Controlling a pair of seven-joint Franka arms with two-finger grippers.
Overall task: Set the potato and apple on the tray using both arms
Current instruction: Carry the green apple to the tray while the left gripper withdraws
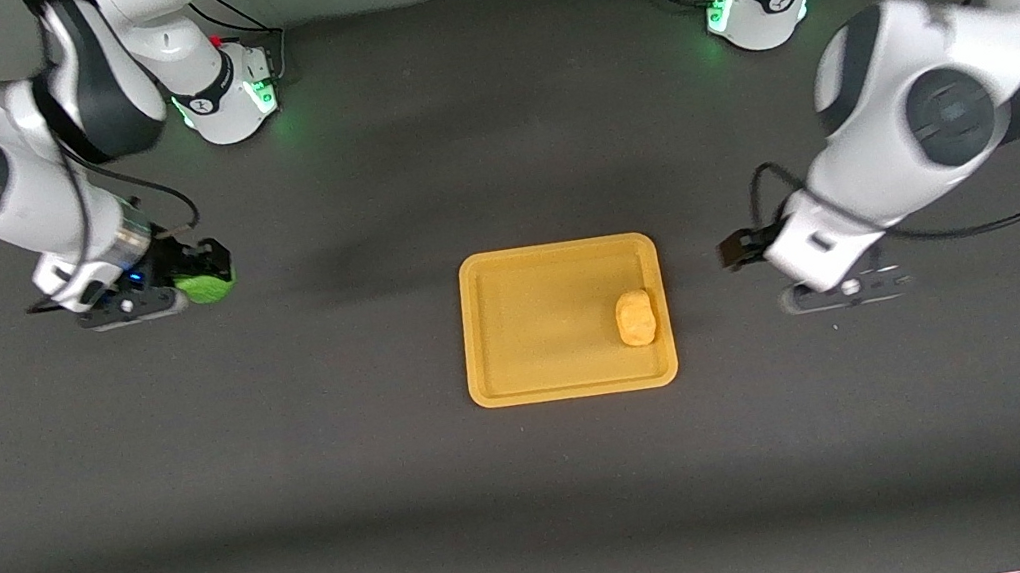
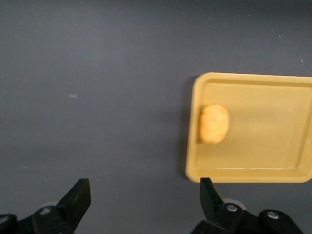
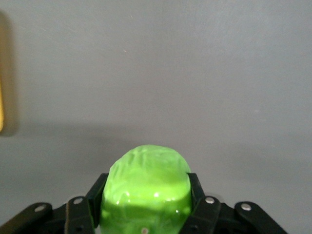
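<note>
Apple sits clamped in your right gripper above bare dark tabletop, well apart from the tray. Your potato lies in the tray at the left arm's end. Your left gripper hovers beside the tray, spread wide and empty.

I see the potato, a lumpy yellow-orange oblong, lying in the tray at its 3 o'clock rim. The apple, bright green and rough, sits clamped in the right end effector above the table, toward 9 o'clock of the tray.
</note>
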